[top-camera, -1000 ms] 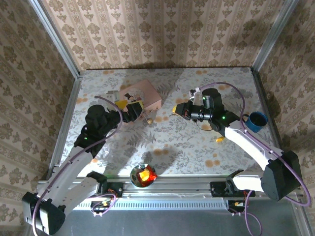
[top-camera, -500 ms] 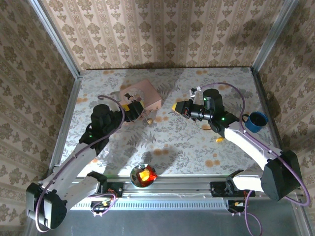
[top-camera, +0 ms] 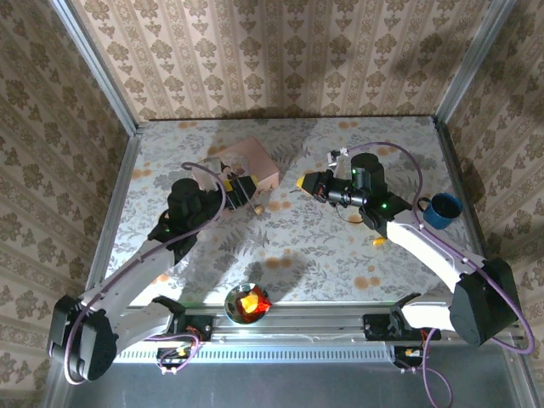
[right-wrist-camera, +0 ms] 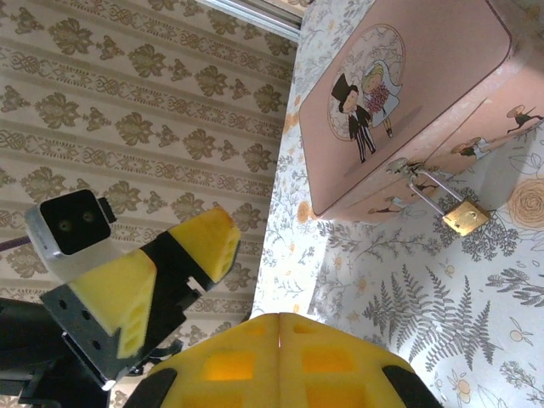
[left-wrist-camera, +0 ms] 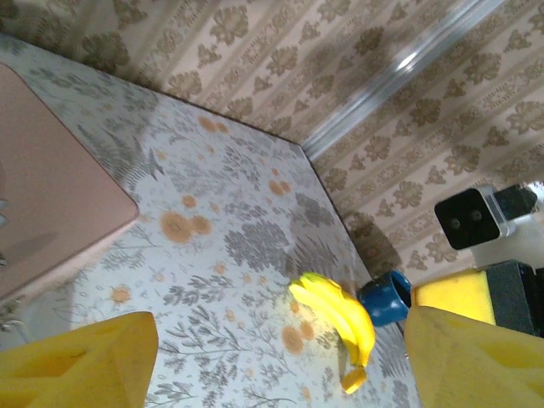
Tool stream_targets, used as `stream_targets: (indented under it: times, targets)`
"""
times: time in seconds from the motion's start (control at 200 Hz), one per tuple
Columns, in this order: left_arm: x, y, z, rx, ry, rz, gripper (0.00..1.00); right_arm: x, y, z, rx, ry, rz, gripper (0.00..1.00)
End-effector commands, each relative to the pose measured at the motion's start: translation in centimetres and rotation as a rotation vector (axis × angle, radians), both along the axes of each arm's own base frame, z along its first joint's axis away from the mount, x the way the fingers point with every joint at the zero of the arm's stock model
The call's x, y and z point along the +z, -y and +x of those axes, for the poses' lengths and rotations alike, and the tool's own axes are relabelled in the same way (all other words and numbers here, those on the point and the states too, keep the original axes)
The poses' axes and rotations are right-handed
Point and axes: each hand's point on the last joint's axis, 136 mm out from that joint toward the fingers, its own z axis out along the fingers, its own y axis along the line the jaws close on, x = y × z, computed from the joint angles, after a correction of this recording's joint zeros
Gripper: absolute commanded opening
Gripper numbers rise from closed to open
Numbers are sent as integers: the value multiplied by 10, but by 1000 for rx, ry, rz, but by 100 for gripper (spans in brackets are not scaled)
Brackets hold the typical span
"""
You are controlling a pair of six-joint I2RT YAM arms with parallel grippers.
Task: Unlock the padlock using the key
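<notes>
Left end effector [top-camera: 242, 190] has slid closer to the pink box [top-camera: 252, 161], its fingers spread.
Right end effector [right-wrist-camera: 280, 340] has its pads pressed together; the padlock [right-wrist-camera: 465, 216] hangs from the box's clasp, its body on the surface [top-camera: 340, 246].

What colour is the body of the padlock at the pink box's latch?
Brass-gold; the padlock shows best in the right wrist view.

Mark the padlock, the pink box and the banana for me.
padlock [right-wrist-camera: 465, 218]: right wrist view, on its brass body.
pink box [right-wrist-camera: 433, 76]: right wrist view, on the bare lid.
banana [left-wrist-camera: 338, 313]: left wrist view, on the middle of its curve.
</notes>
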Motion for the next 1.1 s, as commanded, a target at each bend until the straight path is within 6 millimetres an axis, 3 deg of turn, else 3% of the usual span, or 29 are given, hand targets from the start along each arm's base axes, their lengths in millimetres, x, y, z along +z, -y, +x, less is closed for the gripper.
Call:
stream_targets:
  times: [0.0, 0.335, 0.585, 1.095]
  targets:
    - [24, 21, -8, -98, 57, -54, 75, 1, 2, 6, -22, 23, 14, 0]
    - [18, 60, -22, -268, 46, -42, 71, 8, -1, 13, -36, 58, 35, 0]
    - [23, 81, -21, -363, 67, -104, 57, 14, -8, 18, -28, 72, 65, 0]
    - [22, 95, -19, -429, 64, -165, 32, 17, -12, 18, -20, 76, 73, 0]
